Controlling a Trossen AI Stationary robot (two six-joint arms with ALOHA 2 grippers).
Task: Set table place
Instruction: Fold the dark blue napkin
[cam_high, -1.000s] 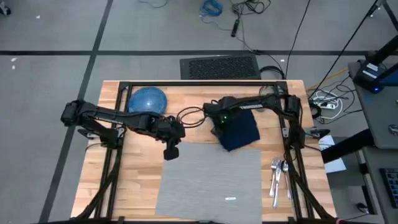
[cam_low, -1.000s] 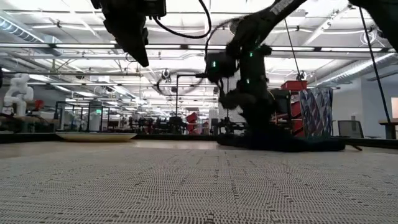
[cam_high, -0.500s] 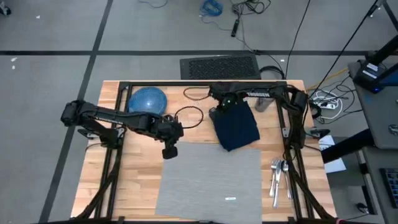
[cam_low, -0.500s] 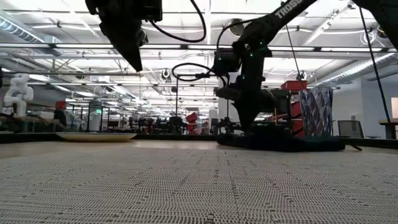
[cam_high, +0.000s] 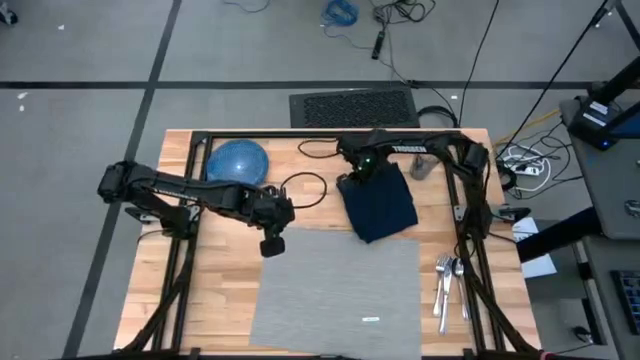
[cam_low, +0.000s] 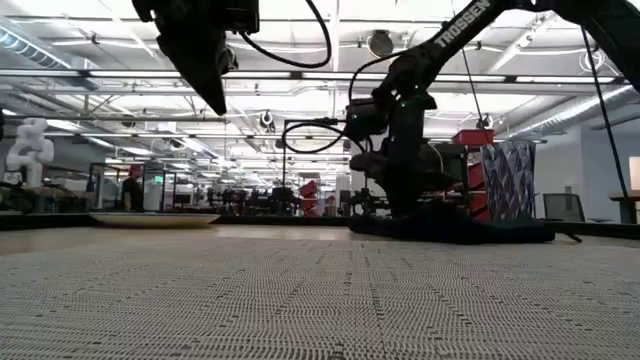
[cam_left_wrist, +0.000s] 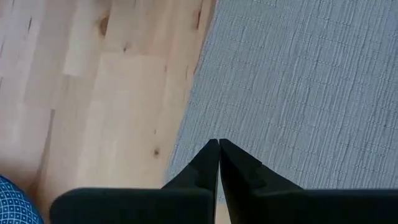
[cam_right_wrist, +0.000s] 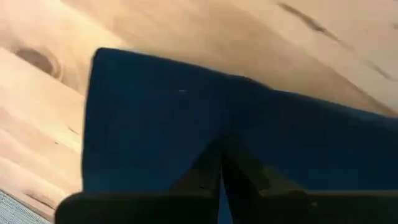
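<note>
Placemat (cam_high: 335, 290) mostly bare, easy pass over middle. Left gripper (cam_high: 270, 246) parked at its 11 o'clock corner, fingers pinched together. Navy napkin (cam_high: 380, 205) overlaps 1 o'clock corner, right gripper (cam_high: 353, 182) on its far edge. Cutlery (cam_high: 446, 280) at 3 o'clock. Blue dish (cam_high: 238, 161) further off at 11.

Bright, even overhead light — soft shadows, right wrist view blurred.

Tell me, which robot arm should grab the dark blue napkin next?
Probably the right: the right gripper is already over the navy napkin, fingers shut. The left gripper hangs above the placemat corner, farther away.
</note>
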